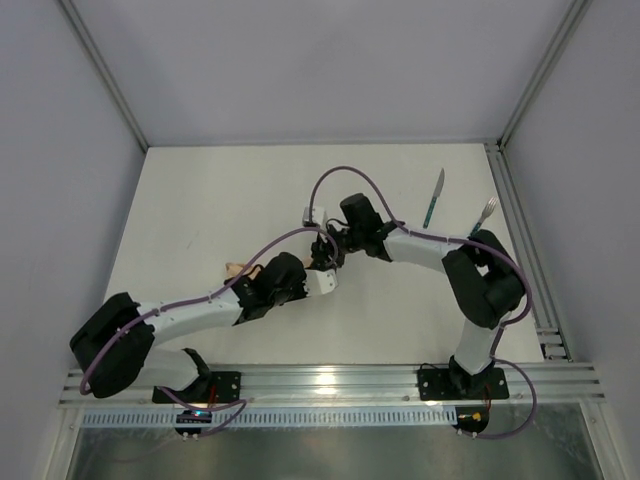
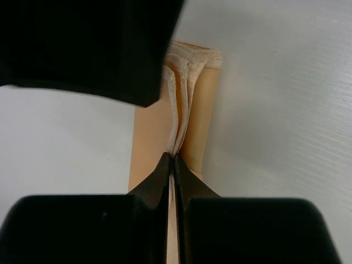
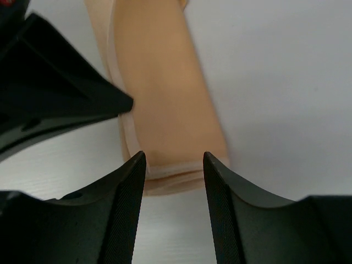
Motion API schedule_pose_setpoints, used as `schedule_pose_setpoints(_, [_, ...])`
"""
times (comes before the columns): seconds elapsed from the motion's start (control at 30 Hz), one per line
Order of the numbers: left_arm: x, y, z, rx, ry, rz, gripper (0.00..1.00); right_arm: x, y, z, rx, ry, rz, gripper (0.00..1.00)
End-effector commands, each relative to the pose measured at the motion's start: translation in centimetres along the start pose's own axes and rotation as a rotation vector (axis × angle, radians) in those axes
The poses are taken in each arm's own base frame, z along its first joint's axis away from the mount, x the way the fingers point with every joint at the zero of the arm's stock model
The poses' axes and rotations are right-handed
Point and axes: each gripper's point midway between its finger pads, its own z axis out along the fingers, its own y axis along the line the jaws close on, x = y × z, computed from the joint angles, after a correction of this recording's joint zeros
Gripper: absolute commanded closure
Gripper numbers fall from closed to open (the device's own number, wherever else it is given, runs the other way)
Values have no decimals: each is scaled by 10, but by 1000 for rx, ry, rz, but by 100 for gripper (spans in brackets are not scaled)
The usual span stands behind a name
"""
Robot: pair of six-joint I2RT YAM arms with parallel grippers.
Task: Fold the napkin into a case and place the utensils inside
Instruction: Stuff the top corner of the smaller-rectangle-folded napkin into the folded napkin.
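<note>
The peach-orange napkin (image 2: 201,110) lies folded into a narrow strip of several layers on the white table. My left gripper (image 2: 173,158) is shut on a raised edge of its layers. In the top view only a peach corner (image 1: 235,268) shows beside the left arm; the rest of the napkin is hidden under the arms. My right gripper (image 3: 174,159) is open, its jaws standing on either side of the strip's near end (image 3: 165,110). Both grippers meet at mid-table, the left (image 1: 318,268) and the right (image 1: 328,250). The teal-handled knife (image 1: 434,198) and fork (image 1: 484,213) lie at the far right.
An aluminium rail (image 1: 330,385) runs along the near edge with both arm bases. Grey walls and a frame post (image 1: 515,210) bound the table on the right. The right arm's purple cable (image 1: 345,172) loops above the grippers.
</note>
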Motion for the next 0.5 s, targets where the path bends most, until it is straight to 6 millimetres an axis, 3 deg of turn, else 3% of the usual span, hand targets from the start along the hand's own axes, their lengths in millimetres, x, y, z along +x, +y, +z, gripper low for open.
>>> schedule_pose_setpoints(0.0, [-6,17,-5,-88,-44,-22,100,18,23,-5,-84,4,-47,50])
schedule_pose_setpoints(0.1, [-11,22,-5,-111,-59,-34,100,30,38,2,-111,32,-60,50])
schedule_pose_setpoints(0.17, [-11,21,-4,-108,-63,-36,100,20,35,5,-79,-25,-92,49])
schedule_pose_setpoints(0.3, [-12,17,-5,-90,-72,-34,100,24,32,8,-43,-26,-105,50])
schedule_pose_setpoints(0.4, [-9,12,-5,-66,-70,-18,100,13,32,0,-42,-30,-144,50])
schedule_pose_setpoints(0.47, [-7,8,-6,-54,-72,-14,100,7,26,-20,-50,-41,-120,50])
